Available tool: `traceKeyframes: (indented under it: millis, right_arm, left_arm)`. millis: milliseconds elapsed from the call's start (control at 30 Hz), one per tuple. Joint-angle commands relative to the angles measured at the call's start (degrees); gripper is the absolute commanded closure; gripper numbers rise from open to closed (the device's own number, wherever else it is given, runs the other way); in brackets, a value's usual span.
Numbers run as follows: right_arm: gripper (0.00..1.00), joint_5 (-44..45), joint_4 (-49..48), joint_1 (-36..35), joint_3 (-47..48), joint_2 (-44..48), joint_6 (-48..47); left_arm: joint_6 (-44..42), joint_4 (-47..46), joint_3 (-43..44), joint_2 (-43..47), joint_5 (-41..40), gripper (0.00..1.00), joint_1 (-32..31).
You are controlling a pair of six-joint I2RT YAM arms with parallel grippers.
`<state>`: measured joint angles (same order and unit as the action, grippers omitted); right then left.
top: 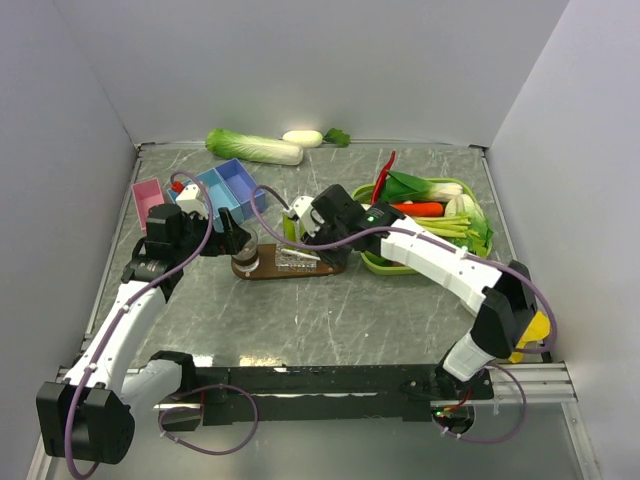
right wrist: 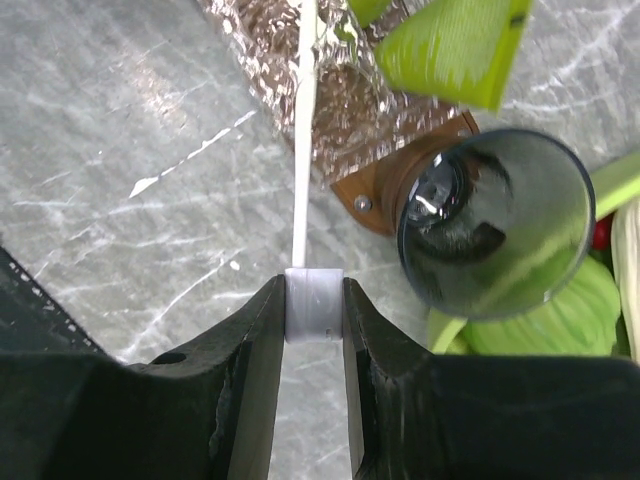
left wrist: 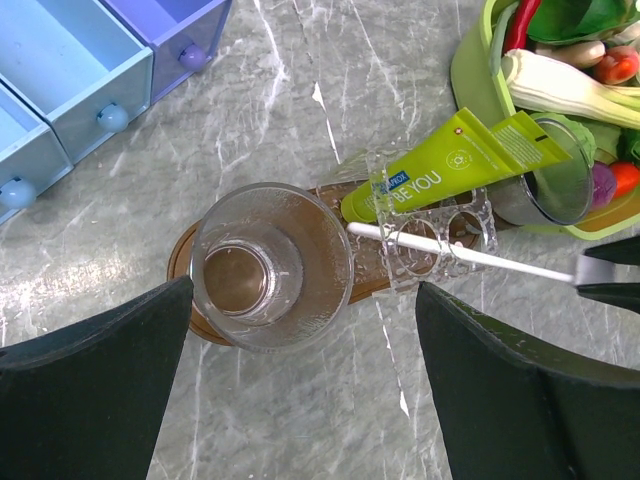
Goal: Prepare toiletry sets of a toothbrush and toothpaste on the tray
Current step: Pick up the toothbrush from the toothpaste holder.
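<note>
The right pincer (right wrist: pixel 314 300) is clamped on the head of a white toothbrush (right wrist: pixel 303 150), whose stick runs toward 12 o'clock in the wrist view, across a clear holder (left wrist: pixel 437 235) on the tray (left wrist: pixel 365 272). The left pincer (left wrist: pixel 304 290) hangs with its fingers wide apart, gripping nothing, above a tumbler (left wrist: pixel 270 265) standing on the tray's left end. The toothpaste (left wrist: pixel 450 165) lies at that tumbler's 2 o'clock, over the holder.

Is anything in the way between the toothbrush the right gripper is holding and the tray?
Nothing visible blocks it. The toothbrush, clamped at its end in the right gripper, reaches over the tray, crossing a clear holder beside the toothpaste tube. The open left gripper hangs above the far tumbler.
</note>
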<state>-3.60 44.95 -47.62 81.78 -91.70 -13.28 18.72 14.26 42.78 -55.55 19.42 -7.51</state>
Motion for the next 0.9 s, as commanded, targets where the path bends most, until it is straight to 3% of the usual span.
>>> traceKeyframes:
  millis: [0,867]
  right_arm:
    - [1.0,1.8,2.1,-1.3,-1.2,6.1,1.9]
    - [1.0,9.7,7.8,-6.3,-6.7,17.2,7.7]
  left_arm:
    - [-0.2,-2.4,1.4,1.5,1.3,0.03,0.3]
    - [-0.2,-2.1,1.0,2.6,1.8,0.03,0.3]
